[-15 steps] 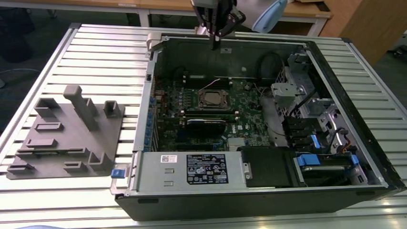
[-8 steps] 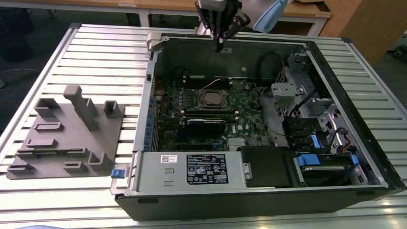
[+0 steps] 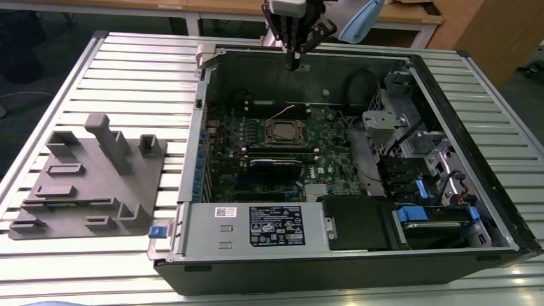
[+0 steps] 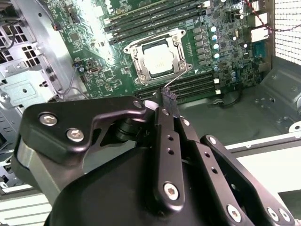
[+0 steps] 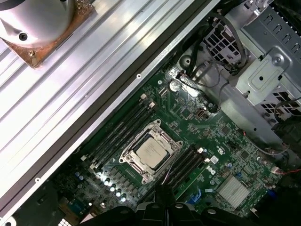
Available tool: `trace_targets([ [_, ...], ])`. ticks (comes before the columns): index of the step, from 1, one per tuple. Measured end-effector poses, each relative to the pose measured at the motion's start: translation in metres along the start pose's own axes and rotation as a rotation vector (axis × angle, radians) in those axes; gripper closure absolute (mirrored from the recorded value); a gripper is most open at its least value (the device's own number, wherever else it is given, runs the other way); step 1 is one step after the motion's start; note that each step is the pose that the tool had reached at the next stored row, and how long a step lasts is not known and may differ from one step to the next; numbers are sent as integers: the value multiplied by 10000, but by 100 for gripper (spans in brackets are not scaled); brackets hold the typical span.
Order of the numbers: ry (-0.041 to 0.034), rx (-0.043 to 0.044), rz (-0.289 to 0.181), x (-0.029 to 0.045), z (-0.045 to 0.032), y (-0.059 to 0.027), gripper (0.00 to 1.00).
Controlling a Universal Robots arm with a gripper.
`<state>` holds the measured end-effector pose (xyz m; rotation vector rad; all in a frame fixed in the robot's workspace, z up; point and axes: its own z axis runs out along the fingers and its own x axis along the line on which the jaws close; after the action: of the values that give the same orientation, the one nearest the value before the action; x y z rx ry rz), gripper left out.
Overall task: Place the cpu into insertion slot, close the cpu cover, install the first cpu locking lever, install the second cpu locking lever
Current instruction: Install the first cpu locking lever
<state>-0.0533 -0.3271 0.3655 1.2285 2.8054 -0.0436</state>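
Black two-finger claw (image 3: 295, 65): we saw it pinched narrow, fingers (image 4: 164, 117) drawn together until the tips met, closed on itself. It hung in the air over the open black computer case (image 3: 442, 95), near the wall at the top of the exterior view, apart from the green motherboard (image 3: 327, 143) below it.

In the second wrist view the tips pointed toward the square metal-rimmed insertion slot (image 4: 157, 59) without touching it. The flat square silver-grey cpu (image 4: 156, 57) sat inside that slot, top face up. The thin silver cpu cover frame (image 4: 136, 59) lay flat around it, with the chip showing through its window. We saw the same in the first wrist view: cpu (image 5: 150, 149) seated, frame down.

A thin metal lever rod (image 4: 181, 77) stuck up and out from the slot. It was not latched.

Further out, a black-and-blue memory stick (image 3: 274, 164) sat in the board just beside the slot. The case lay on a grey slatted aluminium table (image 3: 127, 70), and a grey moulded fixture block (image 3: 85, 172) rested on the table at the exterior view's left, well apart from the claw.
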Motion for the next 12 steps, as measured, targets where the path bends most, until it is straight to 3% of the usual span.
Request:
trace_targets([
  [4,-1,-3,-33,0,1,0,89],
  [8,-1,-46,-515,1,7,0,89],
  [12,0,-52,-573,1,7,0,89],
])
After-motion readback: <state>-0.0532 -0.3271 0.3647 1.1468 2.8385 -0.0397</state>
